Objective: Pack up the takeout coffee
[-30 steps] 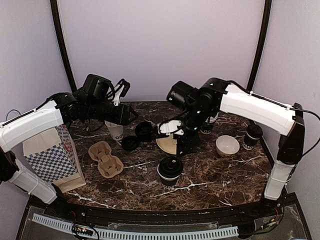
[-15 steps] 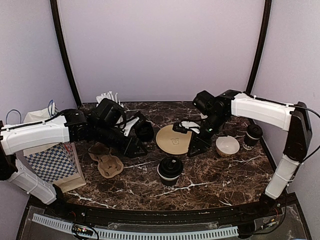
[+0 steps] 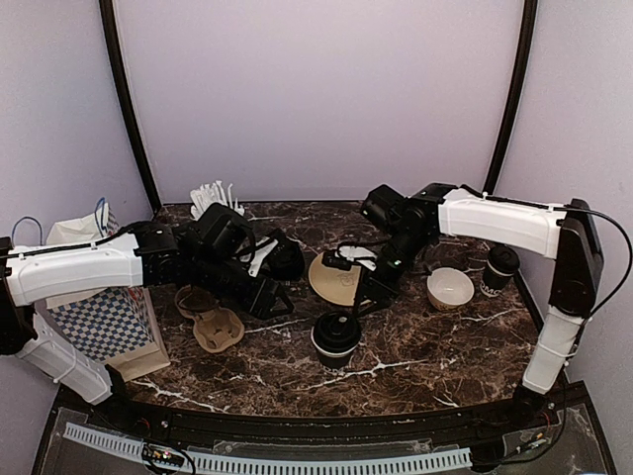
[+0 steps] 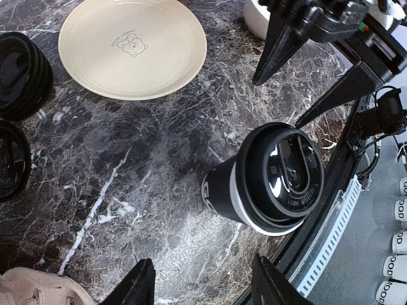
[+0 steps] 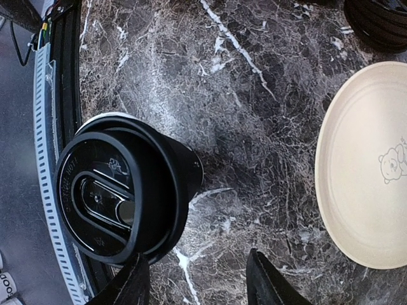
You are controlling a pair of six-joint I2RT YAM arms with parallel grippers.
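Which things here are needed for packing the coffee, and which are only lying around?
Needed: front lidded cup, right lidded cup, probably cardboard carrier and checkered bag.
Lying around: cream plate, white bowl, straws.

Smooth white shells on the long links of left arm [image 3: 74, 269] and right arm [image 3: 504, 223], black housings at joints and wrists. Upright lower link of the right arm is black above, white below; a thin black cable [image 3: 623, 231] loops off its top. The left gripper [image 4: 202, 289] and right gripper [image 5: 196, 283] are matte black — tapered fingers, pointed tips.
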